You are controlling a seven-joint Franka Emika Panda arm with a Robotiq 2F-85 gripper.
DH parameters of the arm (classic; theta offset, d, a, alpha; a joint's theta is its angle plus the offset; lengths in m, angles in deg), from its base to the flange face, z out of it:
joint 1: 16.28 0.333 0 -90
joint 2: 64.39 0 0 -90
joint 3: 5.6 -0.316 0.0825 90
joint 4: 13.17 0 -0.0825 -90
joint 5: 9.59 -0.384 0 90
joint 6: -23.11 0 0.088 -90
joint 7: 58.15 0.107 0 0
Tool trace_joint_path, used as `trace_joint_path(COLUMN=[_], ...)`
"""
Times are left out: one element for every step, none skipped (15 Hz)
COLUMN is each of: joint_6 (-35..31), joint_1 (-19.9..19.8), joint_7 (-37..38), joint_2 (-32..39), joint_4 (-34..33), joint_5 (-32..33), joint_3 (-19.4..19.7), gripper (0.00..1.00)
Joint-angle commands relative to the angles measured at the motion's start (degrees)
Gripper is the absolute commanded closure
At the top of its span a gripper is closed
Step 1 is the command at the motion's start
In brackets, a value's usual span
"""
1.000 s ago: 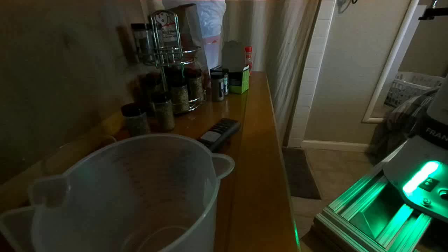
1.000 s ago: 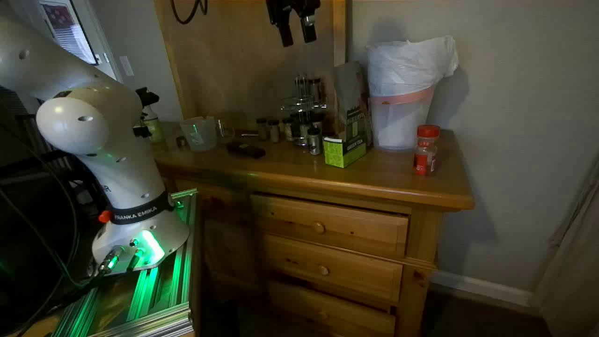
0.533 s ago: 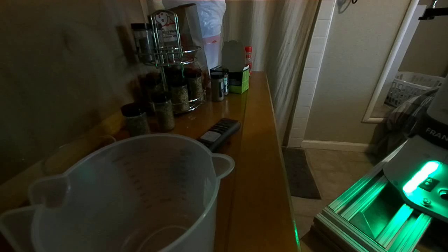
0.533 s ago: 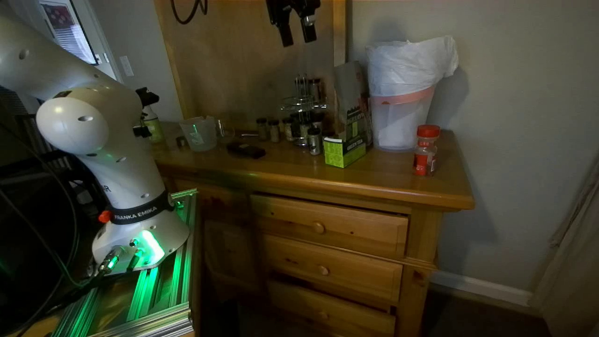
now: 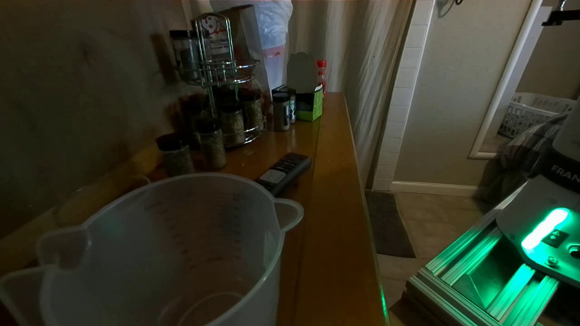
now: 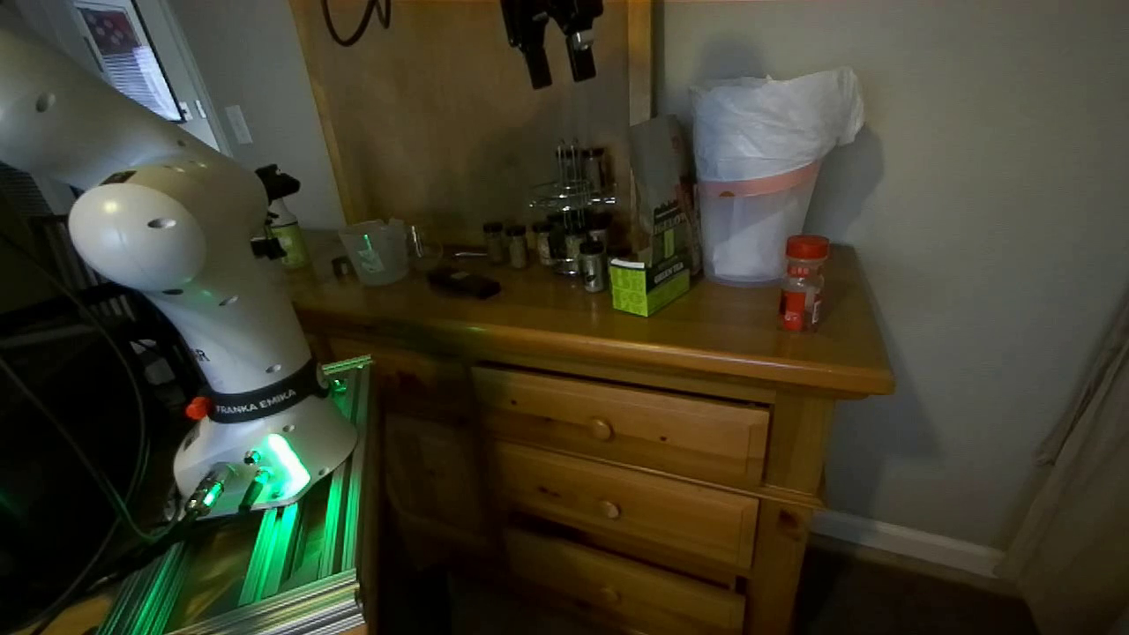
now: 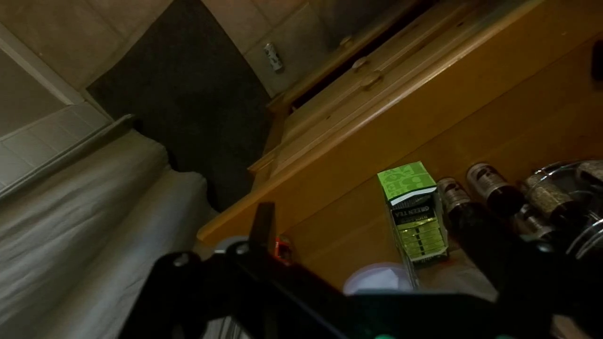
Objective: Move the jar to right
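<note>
The jar is a translucent whitish plastic measuring jug. It stands upright on the wooden dresser top (image 6: 520,313), close up in an exterior view (image 5: 181,253) and at the dresser's left end in an exterior view (image 6: 379,253). My gripper (image 6: 562,75) hangs high above the dresser, above the spice rack and well to the right of the jar there. Its two dark fingers are apart with nothing between them. In the wrist view the gripper (image 7: 362,221) is also open, and the jar is out of view.
A black remote (image 6: 463,282) lies beside the jar. Spice jars and a wire rack (image 6: 573,198) stand along the back. A green tea box (image 6: 648,282), a bagged bin (image 6: 758,225) and a red-lidded bottle (image 6: 803,282) stand further right. A spray bottle (image 6: 287,229) stands behind the arm.
</note>
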State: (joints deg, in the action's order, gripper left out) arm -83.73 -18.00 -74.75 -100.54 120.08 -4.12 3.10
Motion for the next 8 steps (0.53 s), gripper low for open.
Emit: trace_joint_path(joint_6=[3.5, 4.9, 7.1, 9.3, 12.0, 13.8, 16.4, 18.7], joint_1=[2.3, 3.1, 4.2, 5.2, 6.2, 7.0, 8.3, 9.5], joint_7=[-4.2, -5.7, -7.9, -9.4, -10.8, -11.8, -13.2, -14.2], joint_2=[-4.6, -5.3, -6.5, -7.5, -9.3, -10.7, -12.8, -13.9], joint_4=[1.8, 1.8, 1.9, 1.8, 2.2, 2.6, 3.4, 3.5], joint_5=[-2.2, -2.5, -3.0, -3.4, -3.4, -3.3, -2.9, -2.6], joint_3=[0.1, 0.1, 0.1, 0.0, -0.5, -0.8, -1.7, -2.3], gripper=[0.0, 0.0, 0.0, 0.0, 0.0, 0.0, 0.0, 0.0])
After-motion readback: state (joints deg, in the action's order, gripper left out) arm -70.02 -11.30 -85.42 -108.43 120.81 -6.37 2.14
